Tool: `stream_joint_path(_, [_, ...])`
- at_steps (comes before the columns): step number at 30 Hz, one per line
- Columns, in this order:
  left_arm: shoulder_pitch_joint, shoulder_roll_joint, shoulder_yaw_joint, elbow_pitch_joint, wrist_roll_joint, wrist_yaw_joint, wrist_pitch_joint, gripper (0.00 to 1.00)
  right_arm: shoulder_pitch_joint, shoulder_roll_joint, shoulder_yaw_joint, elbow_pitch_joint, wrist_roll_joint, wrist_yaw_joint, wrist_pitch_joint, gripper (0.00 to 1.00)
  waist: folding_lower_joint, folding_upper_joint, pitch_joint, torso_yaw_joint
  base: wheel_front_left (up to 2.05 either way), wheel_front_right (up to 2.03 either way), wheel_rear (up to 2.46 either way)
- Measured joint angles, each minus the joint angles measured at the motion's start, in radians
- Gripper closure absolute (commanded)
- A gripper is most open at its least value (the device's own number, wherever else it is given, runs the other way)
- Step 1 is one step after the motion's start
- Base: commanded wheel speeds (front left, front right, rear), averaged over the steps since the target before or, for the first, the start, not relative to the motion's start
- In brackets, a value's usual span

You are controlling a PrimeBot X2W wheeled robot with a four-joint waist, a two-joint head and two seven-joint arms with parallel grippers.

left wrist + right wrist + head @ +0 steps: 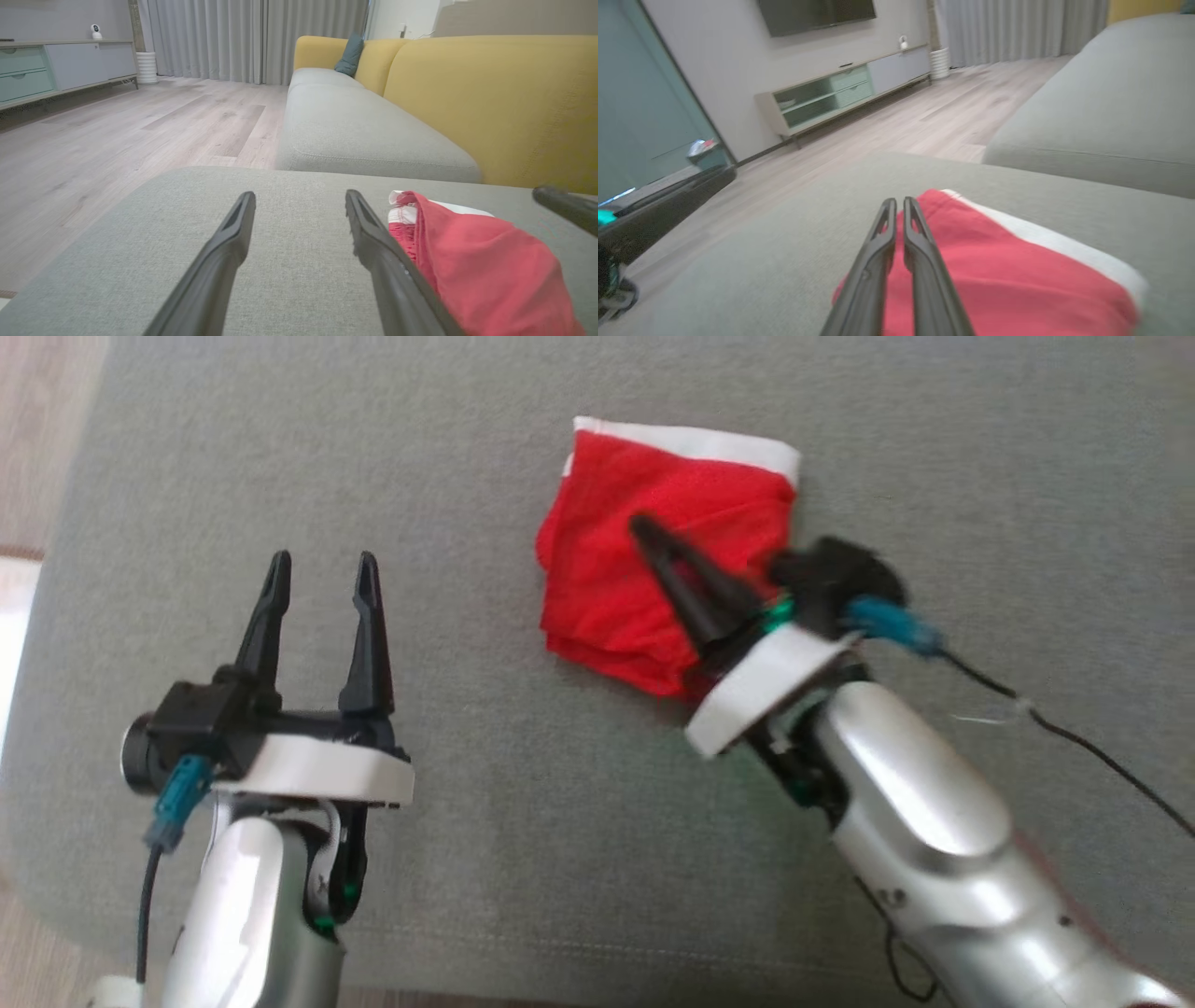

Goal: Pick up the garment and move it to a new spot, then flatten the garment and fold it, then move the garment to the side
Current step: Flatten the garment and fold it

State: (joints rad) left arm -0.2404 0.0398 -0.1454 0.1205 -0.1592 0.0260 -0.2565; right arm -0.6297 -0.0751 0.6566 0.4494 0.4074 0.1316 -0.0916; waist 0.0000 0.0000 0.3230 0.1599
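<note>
Folded red garment [607, 588] sits right of centre on the grey cushion [523, 803], long axis running near-to-far, white band at the far end. Right gripper [644, 530], fingers pressed together, points across it; left gripper [322, 569] spread wide alongside

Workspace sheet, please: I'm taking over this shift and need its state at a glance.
Surface: grey cushion, flat.
Job's things: red garment with a white band, folded, lying on the cushion.
Clutter: nothing seen.
Grippers: left gripper open, empty, beside the garment; right gripper shut, fingers over the garment.
Cables: black cable trails from the right wrist across the cushion.
Surroundings: yellow sofa, wooden floor, curtains, cabinet.
</note>
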Motion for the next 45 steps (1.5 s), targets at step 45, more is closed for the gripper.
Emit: stream_joint_path(45, [0.242,0.056,0.027,0.013,0.001,0.009,0.032,0.0,0.668,0.028,-0.667,-0.55,-0.24,0.0,0.153,0.0,0.0,0.0,-0.256,-0.14,0.0,0.0,0.0])
